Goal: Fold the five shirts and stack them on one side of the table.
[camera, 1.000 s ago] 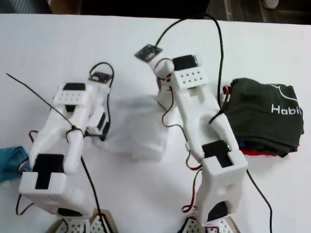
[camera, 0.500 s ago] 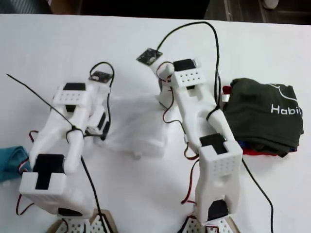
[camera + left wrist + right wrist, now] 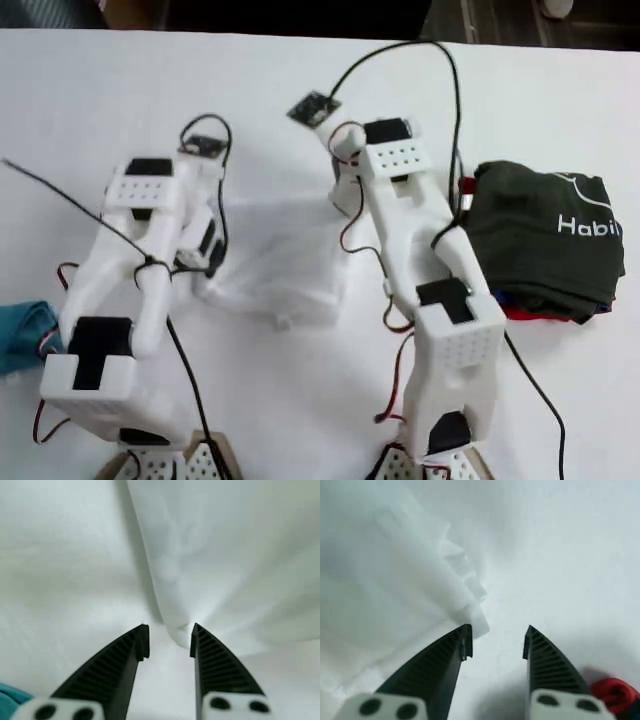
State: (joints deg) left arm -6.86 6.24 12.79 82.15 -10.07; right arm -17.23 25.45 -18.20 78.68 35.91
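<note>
Left gripper point(image 3: 170, 630) open, a fold of the white shirt point(image 3: 200, 555) poking between its jaws, contact unclear. Right gripper point(image 3: 498, 630) open, just beside that shirt's corner. Shirt lies mid-surface point(image 3: 100, 90), outline hard to trace. Dark-topped stack point(image 3: 540, 240) near right edge; teal shirt point(image 3: 22, 335) cut off at left edge.

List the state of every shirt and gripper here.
white shirt, partly folded, lying flat on the table.
dark shirt, folded, on top of a red shirt.
teal shirt, bunched up, not folded.
left gripper, open around a white shirt corner.
right gripper, open beside the white shirt's edge.
</note>
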